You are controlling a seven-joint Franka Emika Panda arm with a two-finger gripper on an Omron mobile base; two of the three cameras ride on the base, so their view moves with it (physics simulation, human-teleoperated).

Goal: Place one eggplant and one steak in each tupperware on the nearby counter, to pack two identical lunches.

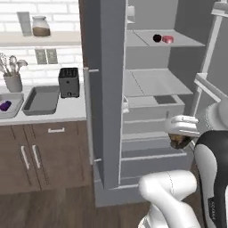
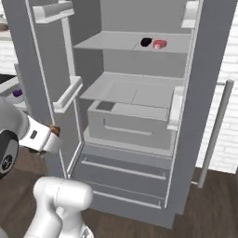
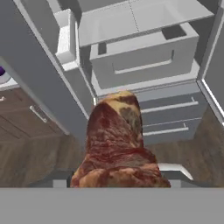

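Arm: rises from the base, bends at the elbow, reaches forward at mid height toward the open fridge front.
Wrist: white, roughly level, angled slightly downward.
Gripper (image 1: 180, 141): closed around the brown steak (image 3: 116, 144), held clear of any surface.
Fingertips: visible on either side of the mottled chunk in the hand view.
Grip: chunk protrudes forward beyond the jaws.

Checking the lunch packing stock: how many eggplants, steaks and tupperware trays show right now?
Eggplants: 2, bright purple, near-black
Steaks: 2, brown one in the jaws, pink-red
Tupperware: 2, light grey, darker
Total: 6
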